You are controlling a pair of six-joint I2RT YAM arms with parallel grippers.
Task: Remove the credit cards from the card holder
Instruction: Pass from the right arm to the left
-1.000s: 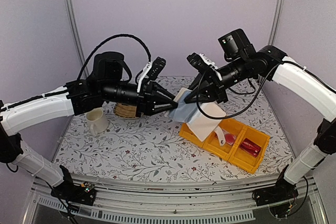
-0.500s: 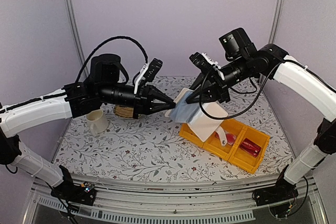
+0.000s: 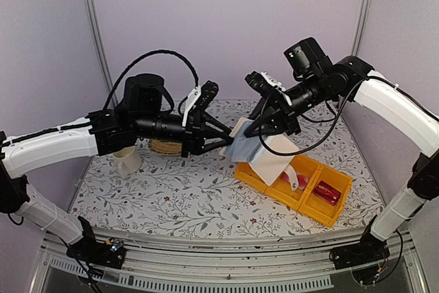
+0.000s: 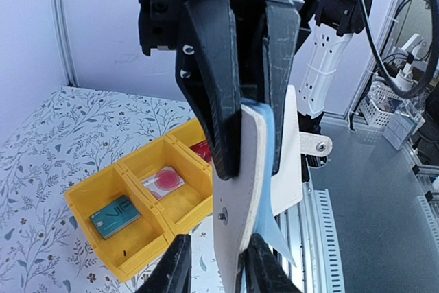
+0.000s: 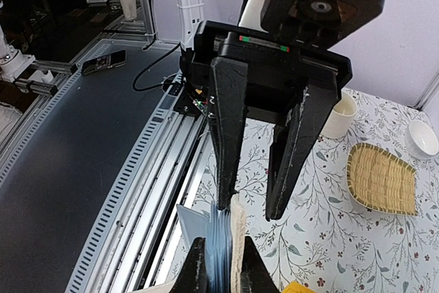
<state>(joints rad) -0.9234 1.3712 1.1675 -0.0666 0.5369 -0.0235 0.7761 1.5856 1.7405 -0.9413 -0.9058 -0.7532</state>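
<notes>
Above the yellow tray (image 3: 307, 205), your right gripper (image 3: 255, 130) clamped the card holder (image 3: 241, 143); your left gripper (image 3: 225, 141) straddled it, jaws parted.

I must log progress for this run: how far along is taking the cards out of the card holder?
Looks done: a teal card and a red-circle card lie in the yellow tray. In hand: the right gripper clamps the card holder in the air; the left gripper's jaws stand open at its edge. Left: I cannot tell whether any card is inside.
</notes>
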